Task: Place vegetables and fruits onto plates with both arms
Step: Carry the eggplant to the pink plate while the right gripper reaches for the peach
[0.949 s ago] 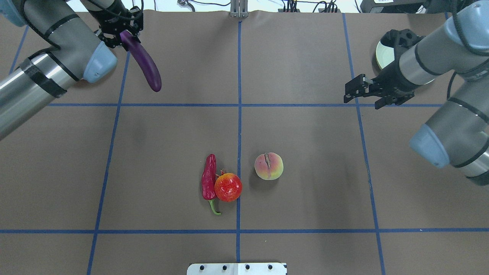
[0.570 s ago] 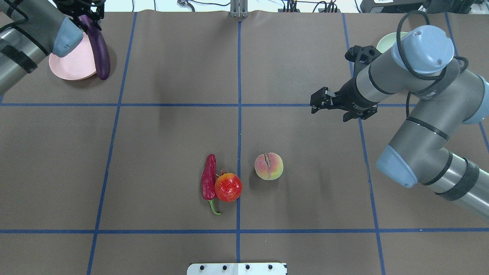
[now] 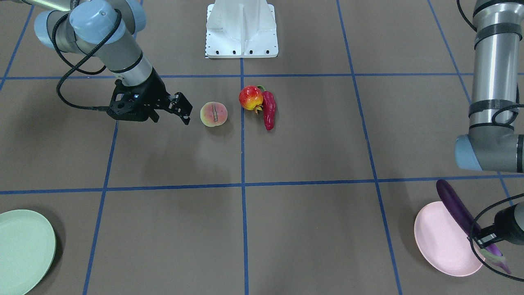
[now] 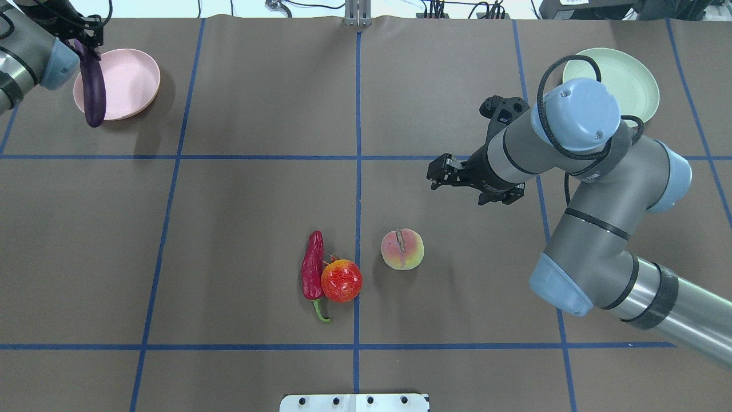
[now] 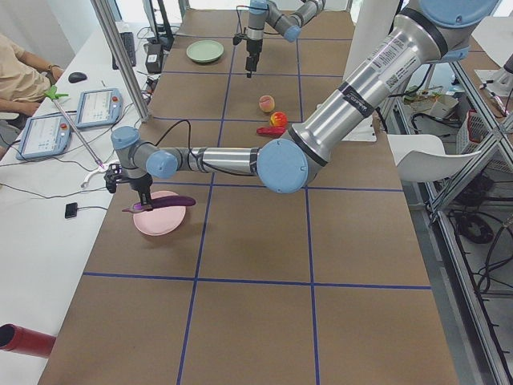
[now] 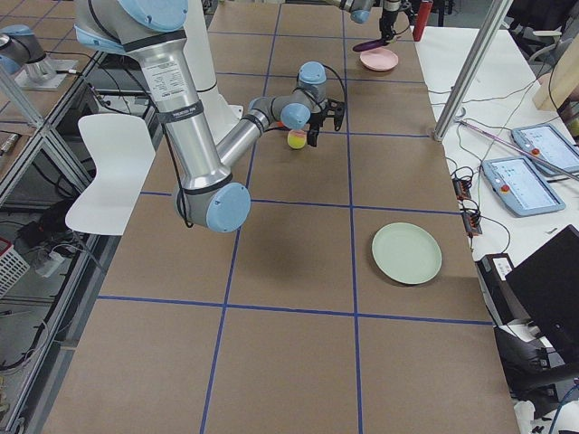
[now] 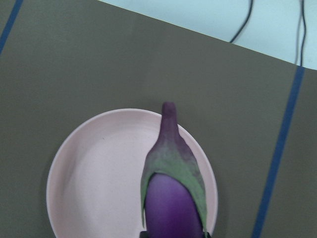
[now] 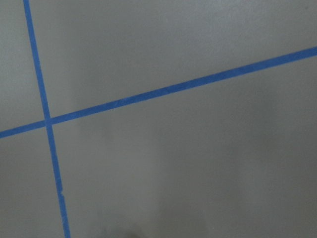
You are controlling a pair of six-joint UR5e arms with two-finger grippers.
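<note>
At the upper left of the overhead view, the left gripper (image 3: 483,242) is clamped on the cap end of the eggplant (image 4: 93,91). It holds the eggplant over the left side of the pink plate (image 4: 128,74). The eggplant's long axis runs from top to bottom of that frame, along the plate's edge rather than across its middle, and the purple tip passes beyond the lower-left rim. The left side view shows it roughly level and low over the plate, but whether it touches cannot be told. A clean release probably depends on bringing that axis further over the plate's centre.

Right of centre in the overhead view, the right gripper (image 4: 436,174) hangs above the worktop (image 4: 257,200), holding nothing, with its jaws apart. The peach (image 4: 402,249) lies below it and a little to the left in that frame, near but apart, and this arm is plainly the nearer one. Its wrist camera shows only bare surface and blue tape. The pomegranate-like fruit (image 4: 341,280) and chili (image 4: 313,266) touch each other left of the peach. The green plate (image 4: 632,80) sits at the upper right.
</note>
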